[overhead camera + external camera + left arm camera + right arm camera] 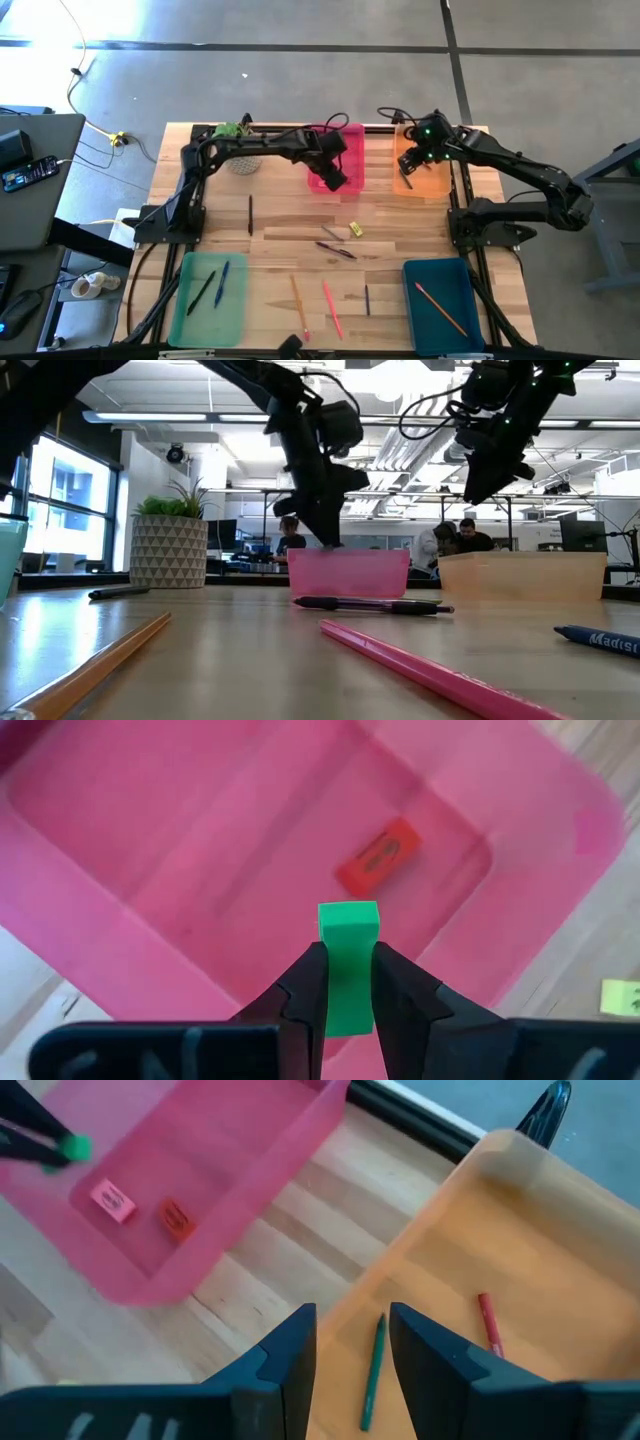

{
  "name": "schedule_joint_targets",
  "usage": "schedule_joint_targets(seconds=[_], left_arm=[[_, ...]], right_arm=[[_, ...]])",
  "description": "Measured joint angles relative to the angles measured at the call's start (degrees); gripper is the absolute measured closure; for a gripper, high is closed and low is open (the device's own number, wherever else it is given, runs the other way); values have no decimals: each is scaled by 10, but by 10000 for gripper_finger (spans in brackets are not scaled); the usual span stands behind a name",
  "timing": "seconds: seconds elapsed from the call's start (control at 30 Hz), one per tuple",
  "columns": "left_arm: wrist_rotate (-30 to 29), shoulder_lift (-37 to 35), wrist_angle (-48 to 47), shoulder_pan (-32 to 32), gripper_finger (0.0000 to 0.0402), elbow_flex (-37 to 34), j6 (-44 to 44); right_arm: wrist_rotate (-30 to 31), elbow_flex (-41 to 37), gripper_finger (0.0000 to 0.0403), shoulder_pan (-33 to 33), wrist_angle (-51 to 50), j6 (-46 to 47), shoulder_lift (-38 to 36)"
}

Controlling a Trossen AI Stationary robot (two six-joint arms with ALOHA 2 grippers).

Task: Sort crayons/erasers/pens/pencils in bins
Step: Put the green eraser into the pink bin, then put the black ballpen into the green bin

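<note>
**Left gripper holds green eraser over pink bin; right gripper empty over orange bin**

Left gripper is over the translucent pink plastic bin at far centre of the wooden table, fingers clamped on a small green rectangular eraser. Eraser is held above the bin floor, not touching it. A red rectangular eraser lies flat inside the pink bin; the right wrist view also shows a pink eraser beside it in there.

Right gripper hovers over the translucent orange bin at far right, fingers apart, holding nothing. In that bin lie a green crayon and a red crayon, apart from each other.

Small yellow eraser sits on the table, nearer than the pink bin. Dark pens lie mid-table. Light green bin near left holds a blue pen and a dark pen. Dark teal bin near right holds an orange pencil. An orange pencil and a pink pencil lie on the table between those two bins.
</note>
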Motion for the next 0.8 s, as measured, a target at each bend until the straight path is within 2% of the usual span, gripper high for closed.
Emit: schedule_joint_targets(seconds=[0.13,0.3,0.8], left_arm=[[36,0,6,15,348,-11,15],[41,1,4,24,340,-12,20],[79,1,6,35,230,-12,85]], right_arm=[[-1,0,281,0,18,22,0],[-26,0,281,7,31,49,0],[-10,0,281,126,110,98,0]])
